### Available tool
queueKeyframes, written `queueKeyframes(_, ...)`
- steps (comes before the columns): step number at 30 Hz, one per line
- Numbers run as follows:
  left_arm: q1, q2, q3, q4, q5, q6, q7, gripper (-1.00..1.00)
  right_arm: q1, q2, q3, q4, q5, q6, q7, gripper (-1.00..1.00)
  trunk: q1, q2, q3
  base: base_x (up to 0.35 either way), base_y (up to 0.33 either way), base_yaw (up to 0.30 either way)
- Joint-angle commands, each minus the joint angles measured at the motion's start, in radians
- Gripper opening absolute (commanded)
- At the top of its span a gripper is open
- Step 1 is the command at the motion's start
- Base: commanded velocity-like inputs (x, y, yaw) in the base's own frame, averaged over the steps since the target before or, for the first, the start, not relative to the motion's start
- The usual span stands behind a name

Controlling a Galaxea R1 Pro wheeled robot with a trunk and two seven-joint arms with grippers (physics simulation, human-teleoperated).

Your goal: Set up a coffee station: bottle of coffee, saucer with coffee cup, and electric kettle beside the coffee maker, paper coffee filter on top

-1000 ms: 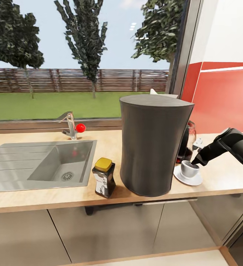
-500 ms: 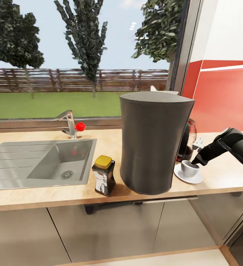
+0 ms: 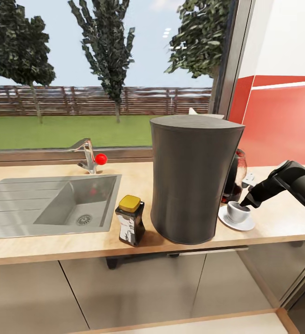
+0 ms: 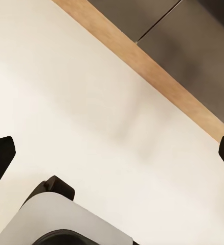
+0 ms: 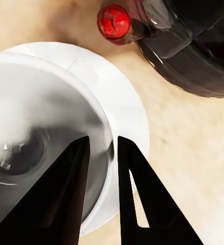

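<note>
White and brittle, the coffee cup beside the coffee maker sits with its thin rim pinched by the right tool.

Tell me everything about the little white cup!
The small white glossy coffee cup stands upright on a flat round white saucer, on the pale beige wood-look countertop right of the tall charcoal-grey coffee maker. It looks empty inside. The right gripper pinches its rim, one black finger inside, one outside. No handle shows.
</note>
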State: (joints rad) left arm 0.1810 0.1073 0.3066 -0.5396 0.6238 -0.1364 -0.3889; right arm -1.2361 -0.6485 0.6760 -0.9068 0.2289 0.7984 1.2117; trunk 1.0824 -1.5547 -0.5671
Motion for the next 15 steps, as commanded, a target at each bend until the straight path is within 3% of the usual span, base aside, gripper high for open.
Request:
queueKeyframes(1,0.0,0.0,0.0,0.0,0.008,0.001,-0.005,1.0,0.0,0.0,0.002,-0.001,0.004,0.009,0.008,-1.0,0.0,0.0,-0.001,0.0,0.0,0.0)
queueKeyframes(2,0.0,0.0,0.0,0.0,0.008,0.001,-0.005,1.0,0.0,0.0,0.002,-0.001,0.004,0.008,0.008,-1.0,0.0,0.0,-0.001,0.0,0.0,0.0)
queueKeyframes(3,0.0,0.0,0.0,0.0,0.008,0.001,-0.005,1.0,0.0,0.0,0.002,-0.001,0.004,0.008,0.008,1.0,0.0,0.0,-0.001,0.0,0.0,0.0)
queueKeyframes(15,0.0,0.0,0.0,0.0,0.008,0.001,-0.005,1.0,0.0,0.0,0.002,-0.001,0.004,0.009,0.008,1.0,0.0,0.0,-0.001,0.0,0.0,0.0)
